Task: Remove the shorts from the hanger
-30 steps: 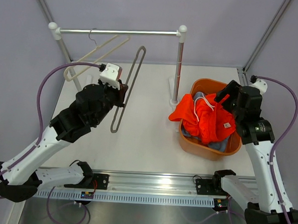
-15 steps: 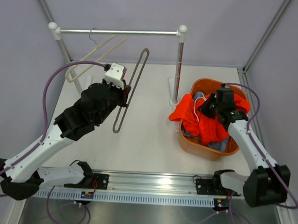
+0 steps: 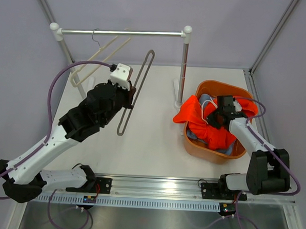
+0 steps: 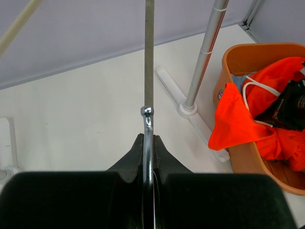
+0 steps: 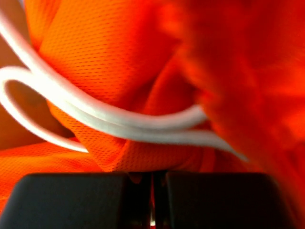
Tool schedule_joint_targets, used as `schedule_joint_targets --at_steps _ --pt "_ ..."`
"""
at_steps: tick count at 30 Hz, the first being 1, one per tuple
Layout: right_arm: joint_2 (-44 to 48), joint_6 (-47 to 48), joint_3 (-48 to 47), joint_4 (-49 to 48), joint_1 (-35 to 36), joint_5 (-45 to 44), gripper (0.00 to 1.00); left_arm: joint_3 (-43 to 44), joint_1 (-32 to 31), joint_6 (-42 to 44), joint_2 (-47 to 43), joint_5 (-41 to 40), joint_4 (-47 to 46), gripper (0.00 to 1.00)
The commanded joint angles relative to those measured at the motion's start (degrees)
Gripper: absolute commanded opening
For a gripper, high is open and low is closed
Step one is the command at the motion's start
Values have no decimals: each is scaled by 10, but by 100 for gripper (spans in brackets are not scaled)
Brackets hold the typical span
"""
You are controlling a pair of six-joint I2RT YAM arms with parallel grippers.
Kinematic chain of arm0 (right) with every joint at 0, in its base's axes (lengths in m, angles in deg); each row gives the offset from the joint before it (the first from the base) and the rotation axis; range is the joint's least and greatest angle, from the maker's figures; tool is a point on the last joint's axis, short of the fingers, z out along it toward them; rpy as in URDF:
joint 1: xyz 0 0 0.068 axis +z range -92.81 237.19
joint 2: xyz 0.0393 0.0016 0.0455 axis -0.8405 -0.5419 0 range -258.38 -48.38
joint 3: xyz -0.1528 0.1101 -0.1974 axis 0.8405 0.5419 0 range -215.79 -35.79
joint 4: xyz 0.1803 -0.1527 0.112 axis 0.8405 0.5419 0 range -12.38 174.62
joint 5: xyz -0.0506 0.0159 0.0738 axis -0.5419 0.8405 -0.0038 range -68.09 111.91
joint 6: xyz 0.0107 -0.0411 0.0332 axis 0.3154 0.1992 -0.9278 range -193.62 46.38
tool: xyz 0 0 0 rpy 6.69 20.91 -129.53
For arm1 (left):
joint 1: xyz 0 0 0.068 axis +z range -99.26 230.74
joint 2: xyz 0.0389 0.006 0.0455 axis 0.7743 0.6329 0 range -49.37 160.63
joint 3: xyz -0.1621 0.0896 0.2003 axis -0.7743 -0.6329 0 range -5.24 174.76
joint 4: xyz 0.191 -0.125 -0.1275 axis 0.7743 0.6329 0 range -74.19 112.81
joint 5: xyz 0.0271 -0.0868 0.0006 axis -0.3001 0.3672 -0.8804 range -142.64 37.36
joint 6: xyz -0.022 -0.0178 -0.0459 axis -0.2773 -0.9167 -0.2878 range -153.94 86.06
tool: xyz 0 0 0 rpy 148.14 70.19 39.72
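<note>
An orange tub (image 3: 207,154) on the right of the table holds both pairs, with the orange shorts (image 3: 191,114) heaped on top and spilling over its left rim and the light blue shorts (image 3: 195,132) underneath. The right gripper (image 5: 153,181) is buried in the orange shorts beside the white drawstring (image 5: 119,121), its jaws pressed together on a fold of cloth. Left of centre, the left gripper (image 4: 148,157) is clamped tight on a bare grey hanger (image 4: 149,71).

Likely a lab: plain-walled enclosure (image 3: 224,26), railed table (image 3: 151,140)
</note>
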Motion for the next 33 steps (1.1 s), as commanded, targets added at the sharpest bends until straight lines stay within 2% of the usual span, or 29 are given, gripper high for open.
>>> schedule_joint_targets --at_steps 1,5,12,15,23,25,28,33 --pt "40 -67 6 66 -12 -121 3 29 1 -1 9 -8 1 0" --pt "58 -81 12 71 -14 -121 4 51 1 -11 33 -9 30 0" --pt "108 -29 0 48 -14 -70 6 132 18 -23 98 13 110 0" --pt "140 9 -6 24 -13 -29 10 181 44 -29 121 72 126 0" --pt "235 81 -28 -11 -14 82 27 227 179 -42 160 344 88 0" --pt "248 99 -37 -14 -14 99 32 244 196 -38 181 414 85 0" --pt "266 117 -58 3 -14 102 36 281 212 -21 214 470 91 0" --pt "284 135 -74 18 -14 106 37 366 220 -5 274 477 127 0"
